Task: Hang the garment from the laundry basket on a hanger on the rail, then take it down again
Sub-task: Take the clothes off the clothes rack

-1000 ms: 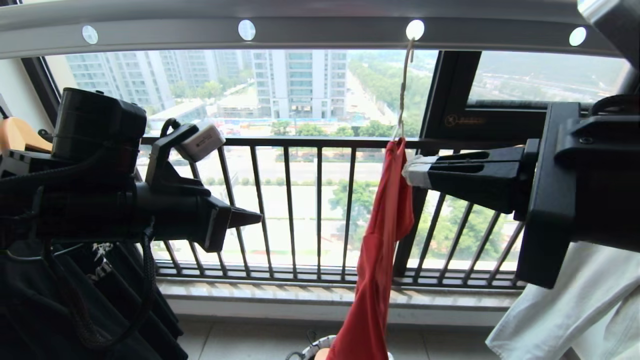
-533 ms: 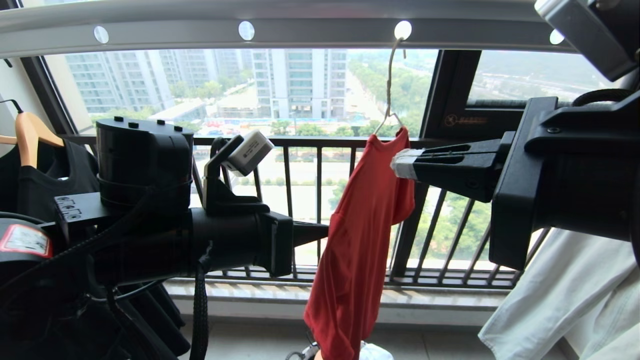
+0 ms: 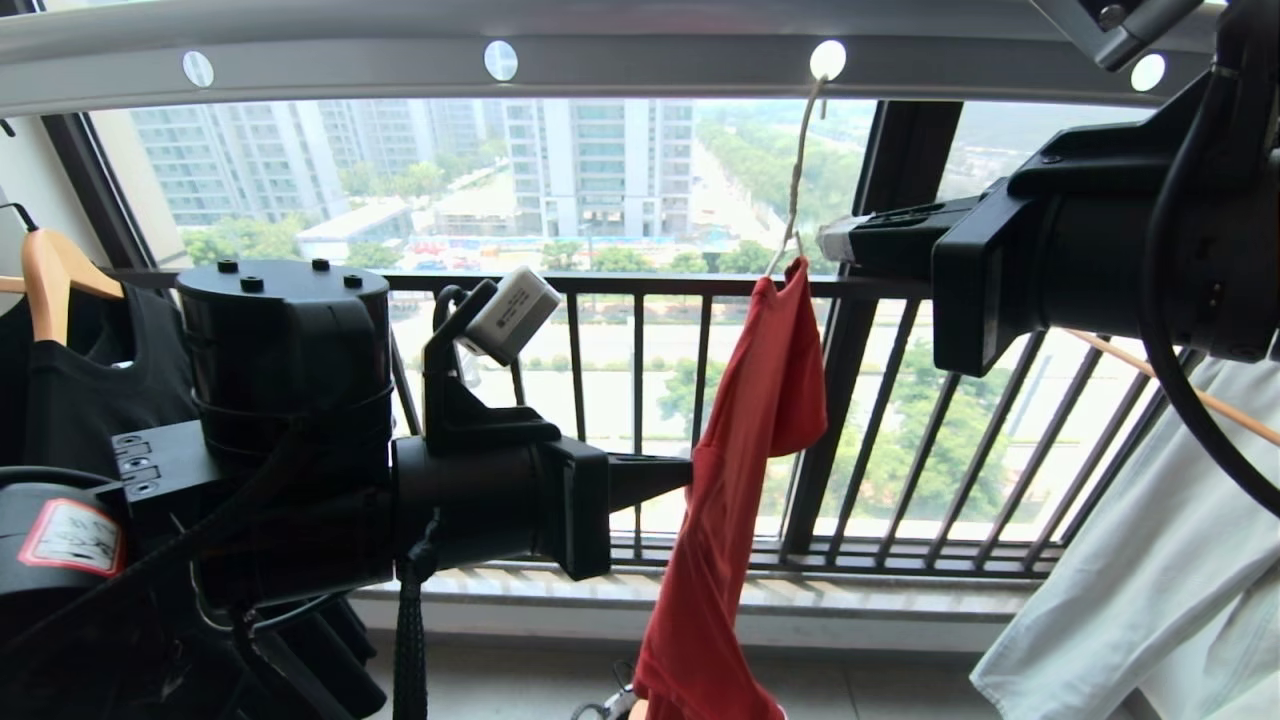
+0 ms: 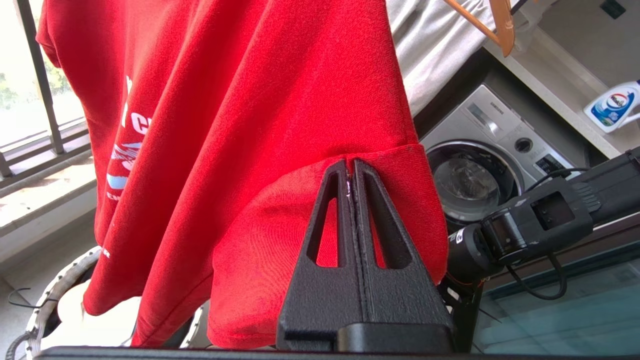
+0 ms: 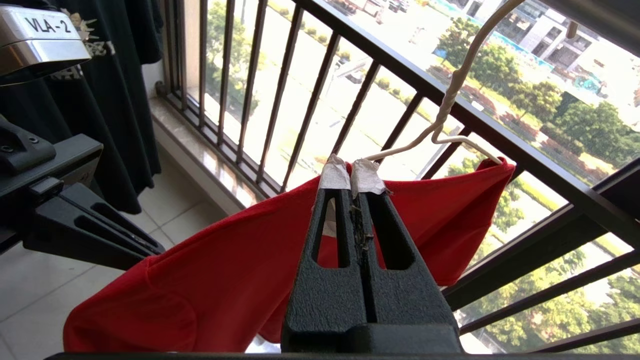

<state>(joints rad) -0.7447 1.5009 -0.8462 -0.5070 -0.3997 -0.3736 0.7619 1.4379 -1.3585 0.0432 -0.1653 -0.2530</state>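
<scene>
Your left tool (image 4: 352, 167) is shut and empty, its tips against the sleeve hem of the garment (image 3: 745, 420). The garment hangs on the hanger (image 3: 795, 200), hooked into the rail (image 3: 620, 60). Your right tool (image 5: 351, 175) is shut and empty, its tips just beside the hanger.

The rail (image 3: 620, 60) runs overhead across the window. The hanger (image 3: 797, 185) hooks into one of the rail's round holes, and the garment (image 3: 745, 470) hangs from it. Left of it along the rail hangs a wooden hanger (image 3: 50, 280) with a black shirt (image 3: 90, 390). On the floor (image 3: 500, 690) below the rail sits the basket (image 4: 50, 295).
</scene>
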